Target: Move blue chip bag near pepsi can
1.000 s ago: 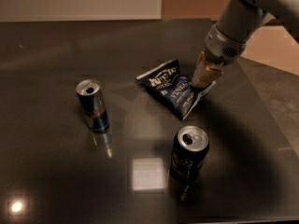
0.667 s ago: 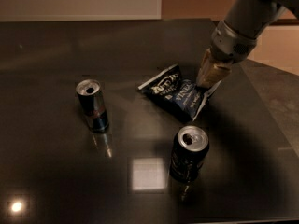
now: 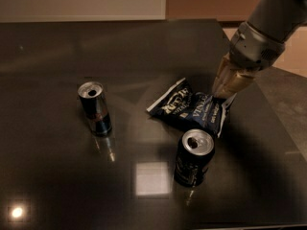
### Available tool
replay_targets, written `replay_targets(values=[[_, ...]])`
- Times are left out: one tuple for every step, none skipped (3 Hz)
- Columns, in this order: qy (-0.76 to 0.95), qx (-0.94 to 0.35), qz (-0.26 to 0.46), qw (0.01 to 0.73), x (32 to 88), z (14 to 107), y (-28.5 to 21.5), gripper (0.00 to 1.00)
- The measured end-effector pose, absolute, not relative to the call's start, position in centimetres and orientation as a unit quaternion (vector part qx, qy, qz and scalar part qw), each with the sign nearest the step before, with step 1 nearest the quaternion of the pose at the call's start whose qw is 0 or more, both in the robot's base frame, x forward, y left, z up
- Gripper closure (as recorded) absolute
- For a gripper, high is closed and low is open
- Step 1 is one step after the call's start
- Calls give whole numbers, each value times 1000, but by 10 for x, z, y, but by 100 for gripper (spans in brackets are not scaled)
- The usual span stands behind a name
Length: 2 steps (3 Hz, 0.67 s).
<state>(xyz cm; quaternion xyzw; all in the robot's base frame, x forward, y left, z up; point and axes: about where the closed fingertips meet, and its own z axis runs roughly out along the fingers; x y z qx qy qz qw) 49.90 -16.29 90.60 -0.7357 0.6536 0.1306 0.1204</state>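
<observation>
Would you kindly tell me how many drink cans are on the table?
2. The slim blue-and-silver can stands at left; the pepsi can stands in front of the blue chip bag, whose right end the hand grips. None appear hidden.

Dim warm light, square glare and bright spot on glossy table [image 3: 53, 56], shadow under gripper [image 3: 224, 93] at right

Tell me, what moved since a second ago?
The gripper, pinching the right end of the chip bag, slid right and toward the camera, dragging the bag along. The bag now lies closer to the wide dark can, its near edge by the can's top. Nothing was let go. That can and the slim can on the left stayed put on the table.
</observation>
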Motion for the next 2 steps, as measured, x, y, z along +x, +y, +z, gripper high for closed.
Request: replay_targets(values=[[632,-753,145,111,472,900,-165,82],[619,-762,161,106,451,894,-167,59]])
